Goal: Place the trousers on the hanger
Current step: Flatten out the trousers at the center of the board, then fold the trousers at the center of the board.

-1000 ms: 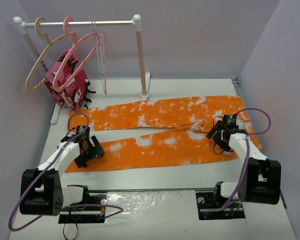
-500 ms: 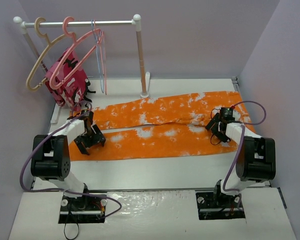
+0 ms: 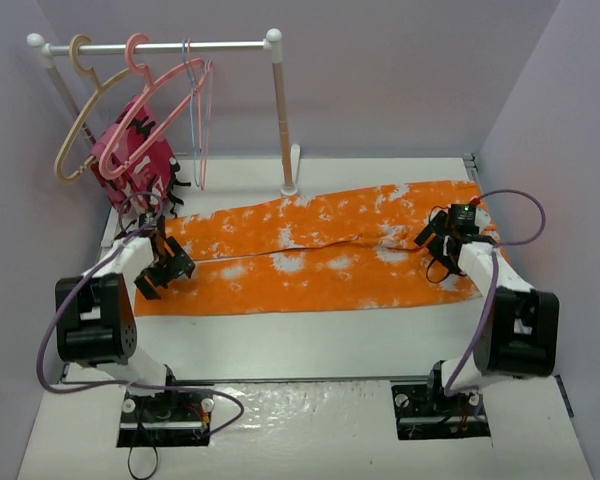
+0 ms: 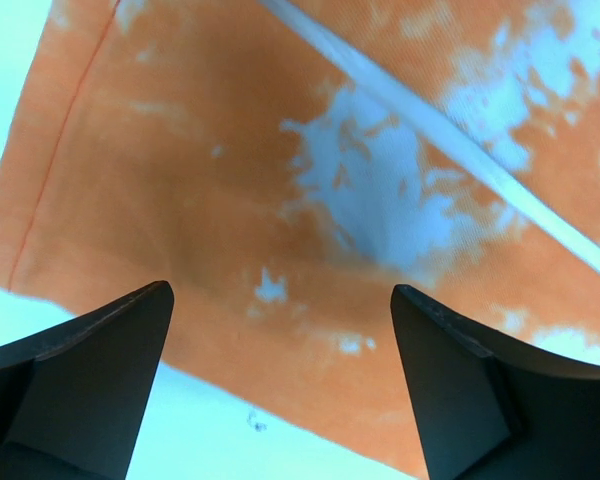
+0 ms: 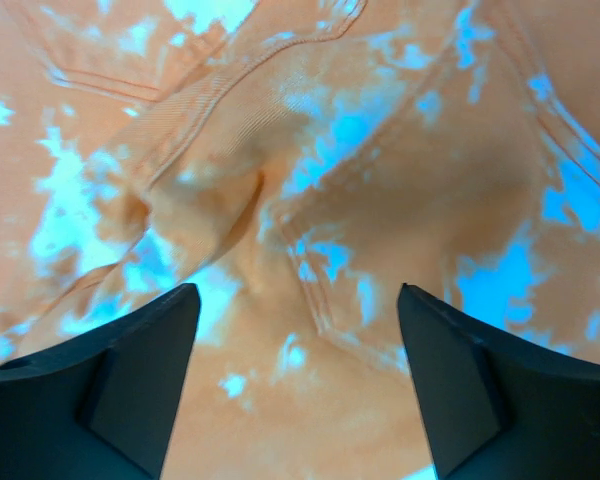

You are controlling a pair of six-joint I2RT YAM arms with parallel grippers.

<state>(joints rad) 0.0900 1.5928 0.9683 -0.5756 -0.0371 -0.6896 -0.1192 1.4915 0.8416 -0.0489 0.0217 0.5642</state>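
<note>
Trousers (image 3: pixel 320 260) lie spread flat across the bench (image 3: pixel 310 340), waist to the right and leg ends to the left. The left arm is folded at the elbow, its forearm reaching forward; the left end effector (image 3: pixel 165 270) hovers over the near leg's hem with fingers wide apart, holding nothing. The right arm is bent likewise, and the right end effector (image 3: pixel 438 255) is open and empty above the waist seams. Several hangers hang on the rail (image 3: pixel 230 45) at the far left.
</note>
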